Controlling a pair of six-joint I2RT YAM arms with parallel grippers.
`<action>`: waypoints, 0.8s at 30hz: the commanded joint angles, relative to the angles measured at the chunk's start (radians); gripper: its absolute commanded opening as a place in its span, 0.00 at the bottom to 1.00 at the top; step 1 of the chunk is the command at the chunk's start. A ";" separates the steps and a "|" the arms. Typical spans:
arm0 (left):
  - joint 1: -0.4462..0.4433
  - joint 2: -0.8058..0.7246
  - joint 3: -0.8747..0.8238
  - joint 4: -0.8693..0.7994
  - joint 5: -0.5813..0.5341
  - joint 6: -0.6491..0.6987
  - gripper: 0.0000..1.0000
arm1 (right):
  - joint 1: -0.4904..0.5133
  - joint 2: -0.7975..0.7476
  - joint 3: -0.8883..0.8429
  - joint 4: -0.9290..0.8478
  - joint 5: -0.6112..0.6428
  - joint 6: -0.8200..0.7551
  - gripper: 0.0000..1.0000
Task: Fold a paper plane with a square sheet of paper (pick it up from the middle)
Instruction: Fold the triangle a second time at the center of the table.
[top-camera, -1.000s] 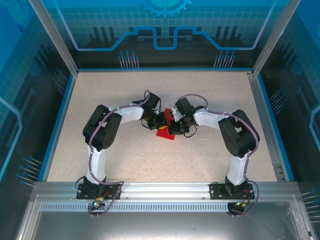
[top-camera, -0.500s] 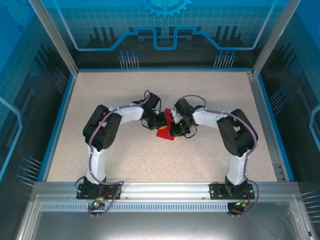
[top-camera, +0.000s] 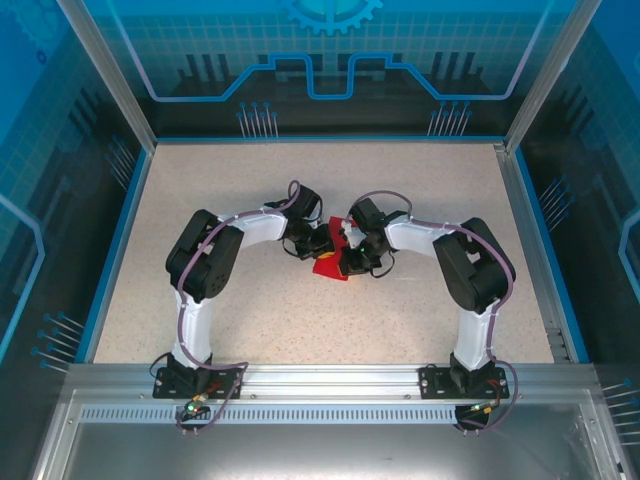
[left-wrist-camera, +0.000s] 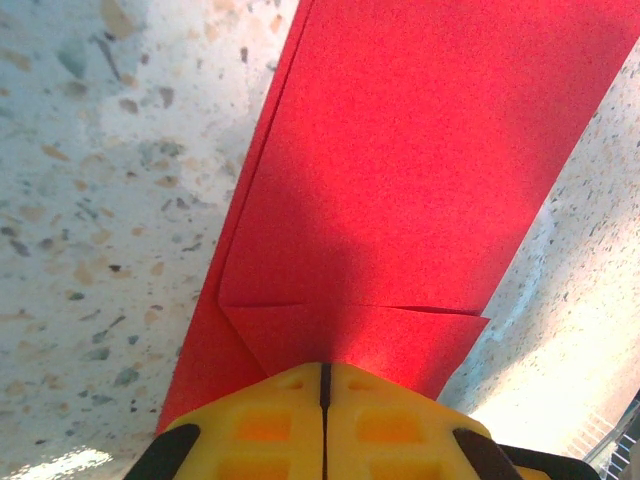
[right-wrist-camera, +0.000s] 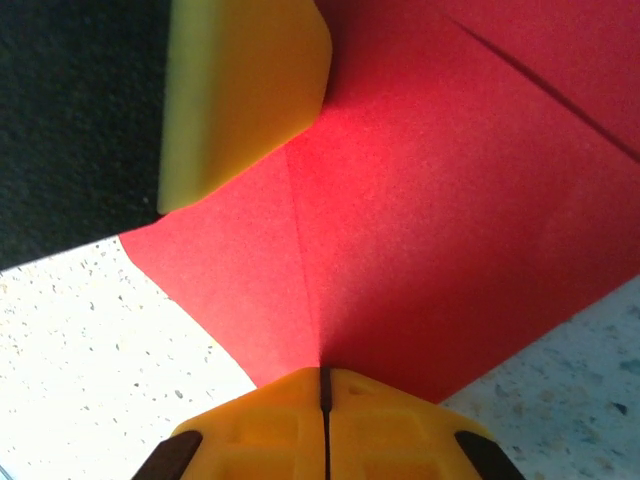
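Directly ahead of the left claw (left-wrist-camera: 324, 375), the square sheet of paper (left-wrist-camera: 420, 180) runs away across the speckled table (left-wrist-camera: 90, 200) as a long red band. It is doubled over, with a short cross crease just beyond the fingertips. That claw's yellow fingers are pressed together, their seam a thin dark line, and the paper's near end disappears beneath them. They look placed to pin this end flat so the sheet cannot slide while the other arm works. The right claw (right-wrist-camera: 322, 378) is likewise pressed together, and a sharp crease runs straight out from its seam, which suggests it sits on the fold line to sharpen or steer it. Up and to the left of the right claw, one of the left claw's fingers (right-wrist-camera: 240, 90) rests against the same red surface, so the two tips meet the paper close together from opposite sides. Whether either pair truly nips a layer or only bears down on it is hard to tell from so close. From above, the sheet lies between both claws at mid-table, with the folding, by my judgement, only partly done.
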 joint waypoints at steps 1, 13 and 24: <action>-0.005 0.062 -0.018 -0.116 -0.081 -0.018 0.06 | 0.010 0.003 -0.040 -0.116 0.012 -0.046 0.06; -0.005 0.062 -0.018 -0.115 -0.079 -0.016 0.06 | -0.026 -0.076 -0.061 -0.133 -0.069 -0.084 0.06; -0.005 0.062 -0.020 -0.110 -0.076 -0.023 0.06 | 0.000 -0.055 0.015 0.070 0.024 0.090 0.06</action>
